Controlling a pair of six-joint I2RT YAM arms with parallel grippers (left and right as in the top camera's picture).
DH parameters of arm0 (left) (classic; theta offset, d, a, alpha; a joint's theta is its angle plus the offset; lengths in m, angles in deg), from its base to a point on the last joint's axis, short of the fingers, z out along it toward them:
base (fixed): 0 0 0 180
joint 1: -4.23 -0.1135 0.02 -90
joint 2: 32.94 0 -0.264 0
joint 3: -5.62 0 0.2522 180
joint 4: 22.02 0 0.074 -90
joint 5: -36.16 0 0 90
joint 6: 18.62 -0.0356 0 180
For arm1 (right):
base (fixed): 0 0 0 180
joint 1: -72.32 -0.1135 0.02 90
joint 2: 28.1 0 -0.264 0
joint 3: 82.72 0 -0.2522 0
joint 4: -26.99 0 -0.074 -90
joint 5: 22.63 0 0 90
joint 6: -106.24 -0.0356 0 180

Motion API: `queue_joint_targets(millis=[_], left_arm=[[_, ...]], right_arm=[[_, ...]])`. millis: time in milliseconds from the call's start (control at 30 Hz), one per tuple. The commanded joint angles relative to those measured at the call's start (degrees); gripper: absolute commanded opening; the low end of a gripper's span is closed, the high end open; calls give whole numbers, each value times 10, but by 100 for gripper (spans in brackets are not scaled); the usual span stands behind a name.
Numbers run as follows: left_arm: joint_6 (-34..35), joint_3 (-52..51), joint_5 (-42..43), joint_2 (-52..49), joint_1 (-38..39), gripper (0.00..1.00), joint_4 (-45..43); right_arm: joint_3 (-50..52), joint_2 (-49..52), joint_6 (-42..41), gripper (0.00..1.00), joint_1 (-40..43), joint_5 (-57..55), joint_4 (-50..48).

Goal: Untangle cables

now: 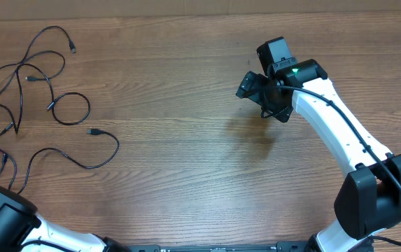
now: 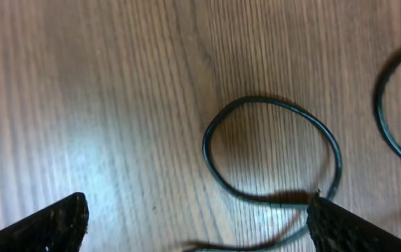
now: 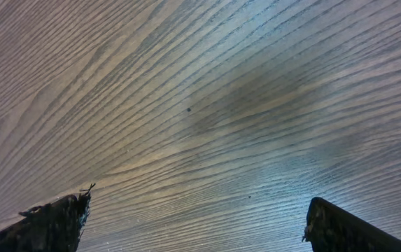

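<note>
The cables lie as loose curly black strands across the left part of the table, one ending in a small plug (image 1: 95, 131), another in a plug (image 1: 73, 50) farther back. My left gripper (image 2: 197, 225) hangs open just above them. One cable loop (image 2: 270, 150) lies ahead of its fingers, and the loop's near side runs up against the right fingertip (image 2: 350, 227). A second strand (image 2: 389, 133) curves at the right edge. My right gripper (image 1: 259, 91) stands open over bare wood, far to the right of the cables, with nothing between its fingertips (image 3: 53, 224).
The wooden table (image 1: 186, 161) fills every view. The white right arm (image 1: 333, 133) reaches in from the front right corner. The black base of the left arm (image 1: 1, 217) sits at the front left.
</note>
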Motion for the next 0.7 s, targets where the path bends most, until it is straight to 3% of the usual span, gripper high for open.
queue_joint_targets(millis=[0, 300, 400, 500, 667], left_arm=[[13, 10, 17, -52, 0, 100, -6], [13, 10, 17, -100, 0, 99, -48], [13, 10, 14, -100, 0, 88, -53], [12, 10, -3, -100, -3, 67, -46], [13, 8, -4, -101, -18, 49, -35]], right_arm=[[-1, -1, 4, 100, 2, 1, -2], [-1, -1, 4, 100, 2, 1, -6], [-1, -1, 2, 100, 2, 1, -7], [-1, -1, 2, 100, 2, 1, -8], [-1, -1, 2, 100, 2, 2, -6]])
